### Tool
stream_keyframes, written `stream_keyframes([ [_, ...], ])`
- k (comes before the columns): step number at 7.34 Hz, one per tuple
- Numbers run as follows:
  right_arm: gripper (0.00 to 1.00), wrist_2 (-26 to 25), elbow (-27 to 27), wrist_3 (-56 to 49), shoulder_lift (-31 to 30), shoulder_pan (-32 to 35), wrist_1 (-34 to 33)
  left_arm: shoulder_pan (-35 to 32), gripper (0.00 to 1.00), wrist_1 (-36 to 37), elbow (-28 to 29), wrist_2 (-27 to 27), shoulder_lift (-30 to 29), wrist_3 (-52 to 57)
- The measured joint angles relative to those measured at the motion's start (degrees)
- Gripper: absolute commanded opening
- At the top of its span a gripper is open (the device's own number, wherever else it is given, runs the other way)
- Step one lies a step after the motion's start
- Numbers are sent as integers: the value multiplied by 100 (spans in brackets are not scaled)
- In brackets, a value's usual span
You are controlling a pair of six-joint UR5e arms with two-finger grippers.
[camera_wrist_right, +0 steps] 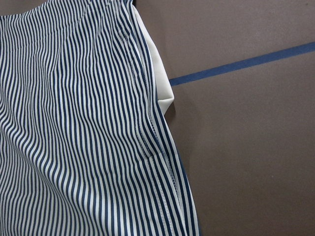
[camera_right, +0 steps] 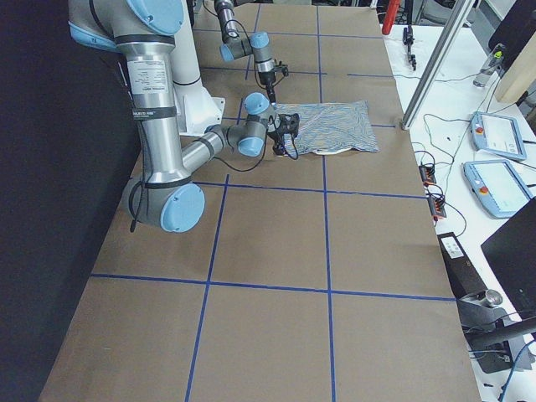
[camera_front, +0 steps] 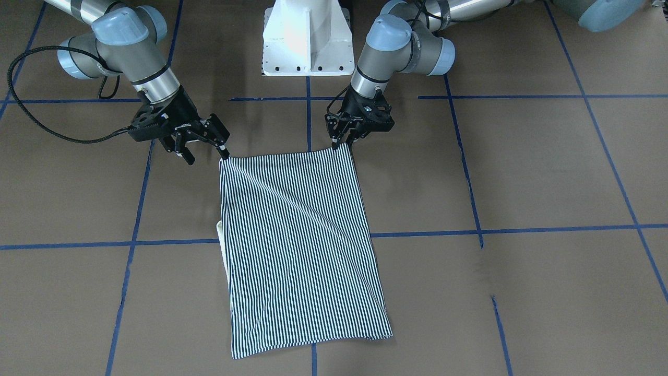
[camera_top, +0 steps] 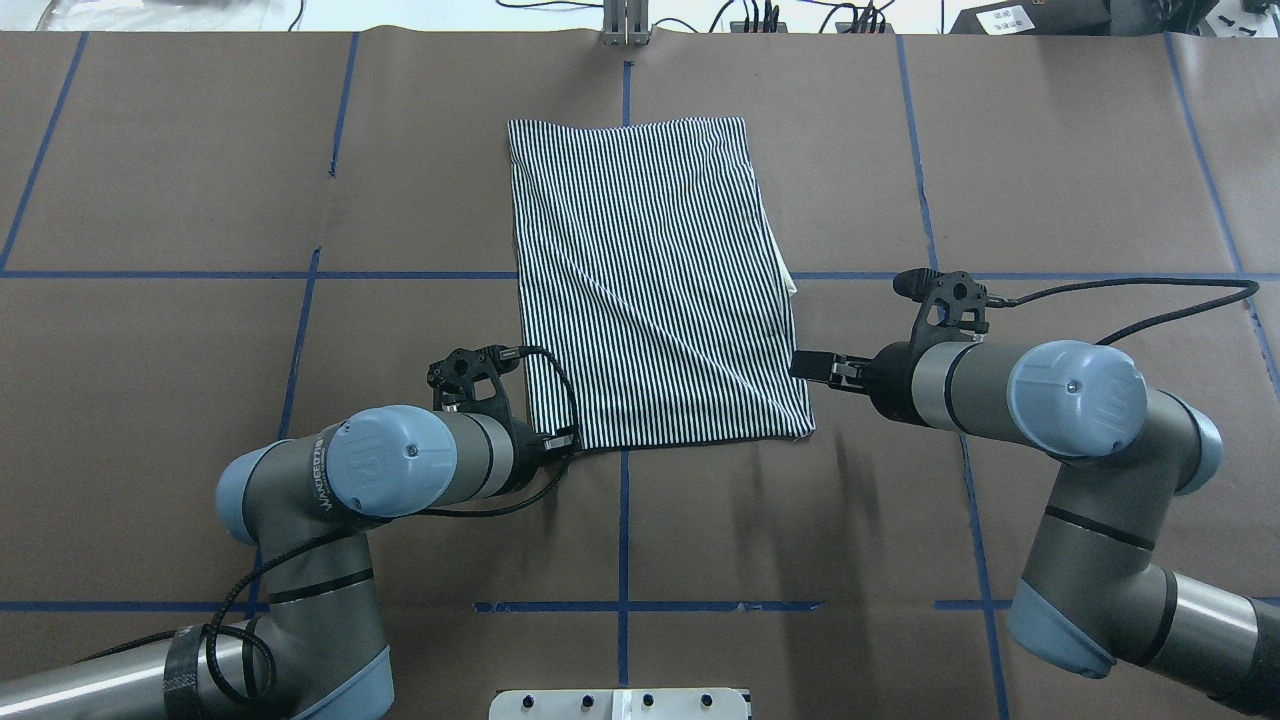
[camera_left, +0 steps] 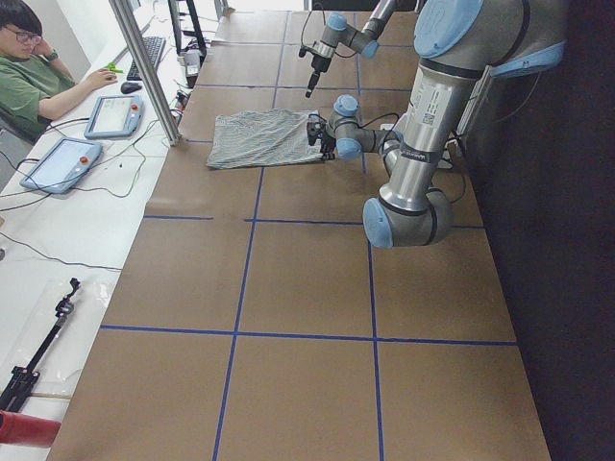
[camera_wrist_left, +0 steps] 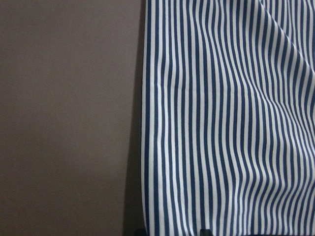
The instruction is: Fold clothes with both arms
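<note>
The striped garment lies folded into a rectangle on the brown table, also in the overhead view [camera_top: 650,280]. A bit of cream pocket lining pokes out at one side and shows in the right wrist view [camera_wrist_right: 157,83]. My left gripper [camera_front: 342,142] is low at the garment's near corner [camera_top: 562,440]. In its wrist view two dark tips stand slightly apart over the garment's edge [camera_wrist_left: 147,147]. My right gripper [camera_front: 206,154] has its fingers spread, hovering by the other near corner [camera_top: 815,368].
The white pedestal base [camera_front: 308,36] stands between the arms. Blue tape lines [camera_front: 417,233] cross the table. An operator [camera_left: 29,67] sits past the far edge with tablets [camera_left: 60,163] and a metal post [camera_left: 144,67].
</note>
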Motion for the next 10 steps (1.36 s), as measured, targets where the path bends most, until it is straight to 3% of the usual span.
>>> stream_keyframes([
  [7, 100, -17, -20, 0, 0, -1, -9, -113, 40, 9, 47, 22, 1, 54],
  [8, 100, -17, -23, 0, 0, -1, -9, -117, 33, 9, 63, 21, 1, 60],
  [9, 100, -17, -25, 0, 0, -1, -12, -118, 14, 7, 73, 21, 1, 61],
  [10, 100, -17, -26, 0, -2, -1, -15, -117, 0, 1, 79, 19, 1, 59],
])
